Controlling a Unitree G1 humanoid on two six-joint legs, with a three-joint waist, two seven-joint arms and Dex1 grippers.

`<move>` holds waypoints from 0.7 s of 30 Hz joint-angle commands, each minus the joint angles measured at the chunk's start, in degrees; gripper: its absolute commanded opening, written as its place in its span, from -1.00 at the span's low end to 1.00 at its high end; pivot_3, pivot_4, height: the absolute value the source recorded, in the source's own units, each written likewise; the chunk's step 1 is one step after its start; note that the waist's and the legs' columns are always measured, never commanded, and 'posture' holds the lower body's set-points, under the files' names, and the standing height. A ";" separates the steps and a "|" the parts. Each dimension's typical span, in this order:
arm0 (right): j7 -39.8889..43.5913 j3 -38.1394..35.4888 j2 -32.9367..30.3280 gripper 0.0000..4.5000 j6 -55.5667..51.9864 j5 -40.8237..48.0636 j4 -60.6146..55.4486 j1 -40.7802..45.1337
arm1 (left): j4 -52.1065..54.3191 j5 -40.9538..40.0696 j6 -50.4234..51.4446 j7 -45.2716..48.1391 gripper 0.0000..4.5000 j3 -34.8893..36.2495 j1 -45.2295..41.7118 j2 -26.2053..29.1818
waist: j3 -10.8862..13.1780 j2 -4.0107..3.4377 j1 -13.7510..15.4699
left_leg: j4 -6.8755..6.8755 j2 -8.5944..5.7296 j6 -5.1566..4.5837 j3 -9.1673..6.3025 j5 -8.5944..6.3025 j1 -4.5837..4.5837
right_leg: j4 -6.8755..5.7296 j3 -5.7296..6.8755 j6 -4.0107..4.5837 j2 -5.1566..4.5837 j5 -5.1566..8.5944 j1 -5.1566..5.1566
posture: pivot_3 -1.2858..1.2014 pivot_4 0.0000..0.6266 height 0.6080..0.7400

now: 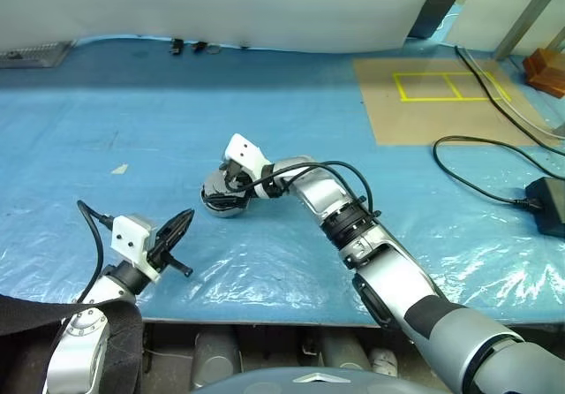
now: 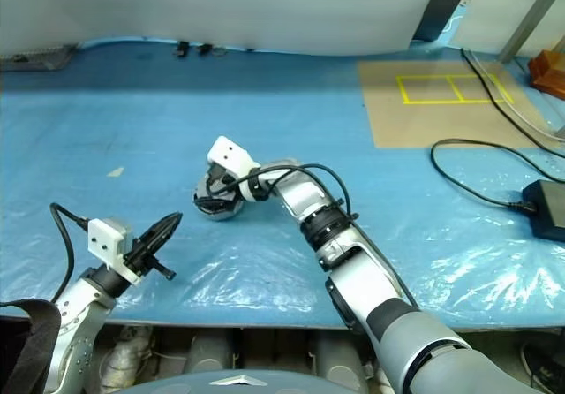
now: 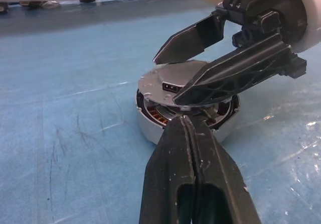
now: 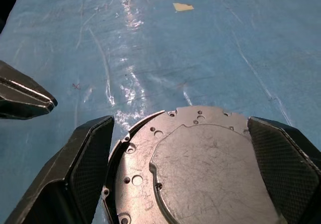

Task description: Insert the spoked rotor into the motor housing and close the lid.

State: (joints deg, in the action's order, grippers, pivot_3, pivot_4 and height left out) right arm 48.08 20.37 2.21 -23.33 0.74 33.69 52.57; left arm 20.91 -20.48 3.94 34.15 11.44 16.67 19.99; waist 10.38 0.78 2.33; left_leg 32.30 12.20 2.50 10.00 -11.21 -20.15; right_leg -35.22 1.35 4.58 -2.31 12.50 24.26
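lid: plain grey round metal lid lies down on the short silver-grey housing, mid blue sheet
right gripper: spread wide over it, gripping nothing
left gripper: closed, empty, well off
tip: I'd press flat, evenly

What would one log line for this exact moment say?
lid: down on motor housing | right end effector: open, straddling lid | left end effector: shut, apart | surface: blue sheet
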 commanded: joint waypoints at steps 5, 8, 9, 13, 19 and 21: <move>-3.51 0.52 -0.84 0.97 1.77 -3.03 2.31 0.68 | -0.79 -1.11 -0.28 1.11 -1.00 -1.33 -1.09 0.24 | 0.00 -0.01 0.00 | 0.00 0.00 0.15 0.00 0.09 0.00 | -0.01 0.00 0.00 0.00 0.00 0.00 | 0.03 -0.52 1.00; -2.94 1.48 -0.81 0.97 0.86 -3.57 2.27 -0.67 | -0.88 -1.30 -0.29 0.92 -1.00 -1.52 -1.57 0.29 | 0.00 -0.02 -0.03 | 0.00 0.00 0.15 0.01 0.09 0.03 | -0.03 0.00 0.00 0.00 0.00 0.00 | 0.03 -0.52 1.00; -2.47 2.05 -0.83 0.97 0.66 -3.74 1.76 -1.36 | -0.97 -1.38 -0.32 0.92 -1.00 -1.54 -1.58 0.38 | 0.00 -0.02 -0.03 | 0.00 0.00 0.15 0.01 0.09 0.03 | -0.04 0.00 0.00 0.00 0.00 0.00 | 0.03 -0.52 1.00; -2.12 3.19 -0.97 0.80 1.46 -4.70 0.95 -2.49 | -1.35 -1.48 -0.19 1.04 -1.00 -1.63 -1.46 0.66 | -0.01 -0.03 -0.06 | 0.01 -0.01 0.15 0.02 0.09 0.09 | -0.06 -0.03 0.00 -0.01 0.00 -0.03 | 0.03 -0.52 1.00; -1.43 3.60 -1.08 0.40 1.53 -4.73 -1.24 -2.58 | -1.56 -1.58 0.06 1.07 -1.00 -1.67 -1.81 0.87 | -0.01 -0.03 -0.04 | 0.03 -0.01 0.14 0.02 0.08 0.11 | -0.09 -0.03 0.00 -0.01 0.00 -0.05 | 0.03 -0.52 1.00; -1.99 3.69 -0.62 0.40 0.65 -4.94 -2.12 -2.13 | -1.59 -1.69 0.15 1.05 -1.00 -1.51 -2.00 0.97 | -0.01 -0.03 -0.05 | 0.02 -0.01 0.15 0.02 0.09 0.10 | -0.09 -0.03 0.00 0.00 0.01 -0.04 | 0.03 -0.52 1.00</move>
State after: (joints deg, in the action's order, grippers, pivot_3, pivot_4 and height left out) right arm 45.85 22.72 0.80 -21.69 -3.55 32.78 50.74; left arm 18.47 -21.35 4.39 34.85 9.44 14.77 20.38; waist 10.37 0.75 2.29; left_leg 32.31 12.20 2.65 10.02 -11.12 -20.04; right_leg -35.31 1.33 4.59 -2.31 12.50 24.22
